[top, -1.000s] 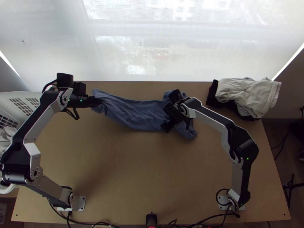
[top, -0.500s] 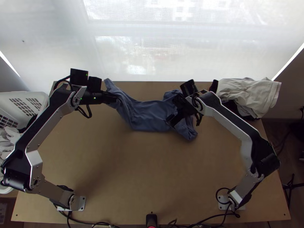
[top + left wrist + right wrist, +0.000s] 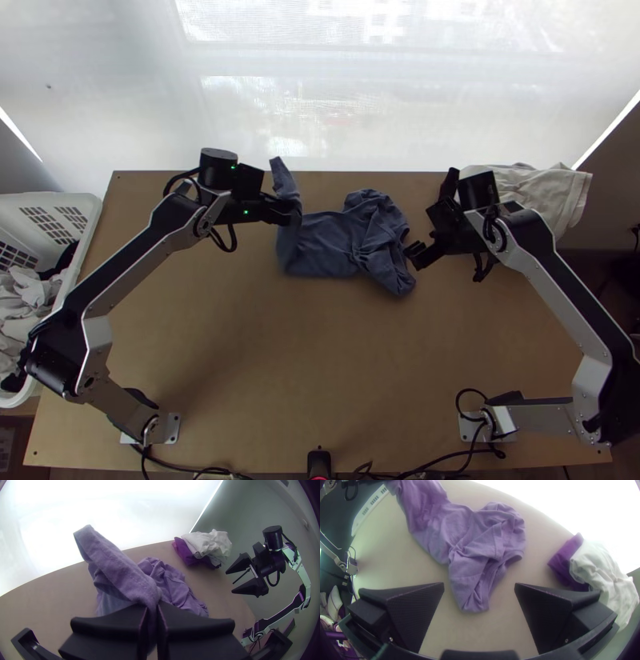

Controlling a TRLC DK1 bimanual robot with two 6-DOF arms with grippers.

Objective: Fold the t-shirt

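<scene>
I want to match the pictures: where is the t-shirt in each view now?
Top view: upper middle, t-shirt bunched on the table, one end in the left gripper.
Left wrist view: between and beyond that gripper's fingers.
Right wrist view: beyond the right gripper's open fingers.
Shared landmark: white cloth on dark cloth.

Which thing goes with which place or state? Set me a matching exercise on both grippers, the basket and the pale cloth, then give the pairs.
Things
1. left gripper
2. right gripper
3. basket
4. pale cloth

Places and states
A. lying on darker cloth
B. open, holding nothing
C. shut on part of the blue t-shirt
D. at the top view's left edge, with clothes inside

Pairs: 1-C, 2-B, 3-D, 4-A
</scene>
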